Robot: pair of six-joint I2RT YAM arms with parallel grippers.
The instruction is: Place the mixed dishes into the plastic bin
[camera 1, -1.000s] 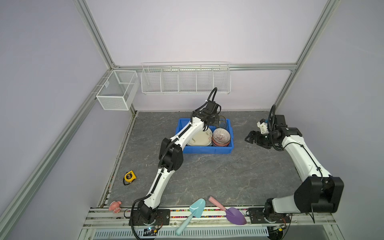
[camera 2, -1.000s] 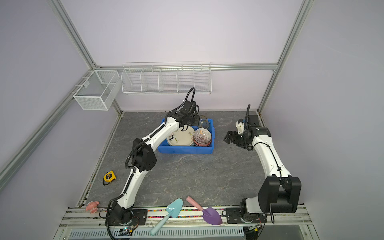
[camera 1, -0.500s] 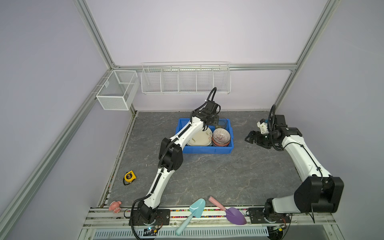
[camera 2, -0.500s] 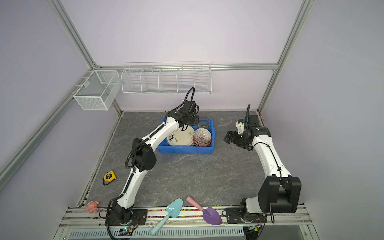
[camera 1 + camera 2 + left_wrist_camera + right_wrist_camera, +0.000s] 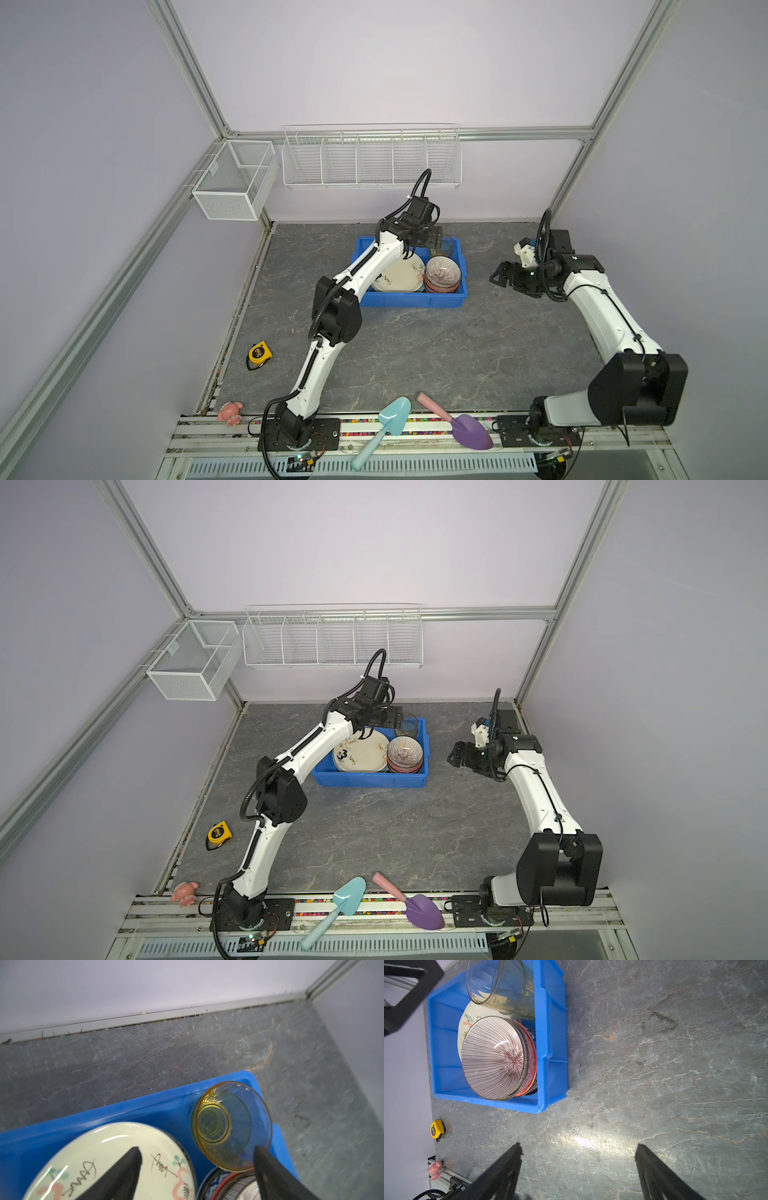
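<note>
The blue plastic bin [image 5: 411, 300] [image 5: 370, 780] stands at the back middle of the table. It holds a cream scribbled plate [image 5: 399, 274] [image 5: 116, 1147], a stack of bowls topped by a pink-ribbed one [image 5: 443, 272] [image 5: 494, 1057], and an amber glass tumbler [image 5: 442, 247] [image 5: 230, 1126] upright in its far right corner. My left gripper [image 5: 432, 239] [image 5: 197, 1151] hovers open over the bin; one fingertip lies close to the tumbler's rim, holding nothing. To the right of the bin, my right gripper [image 5: 500, 276] [image 5: 578, 1147] hangs open over bare table.
A yellow tape measure [image 5: 259, 353] lies near the left edge. A teal shovel [image 5: 390, 419], a purple shovel [image 5: 469, 430] and a small pink object [image 5: 230, 412] lie along the front rail. White wire baskets [image 5: 370, 158] [image 5: 232, 180] hang on the walls.
My left gripper has opened and let go of the glass tumbler, which now stands in the bin's far right corner. The right arm has not moved.
</note>
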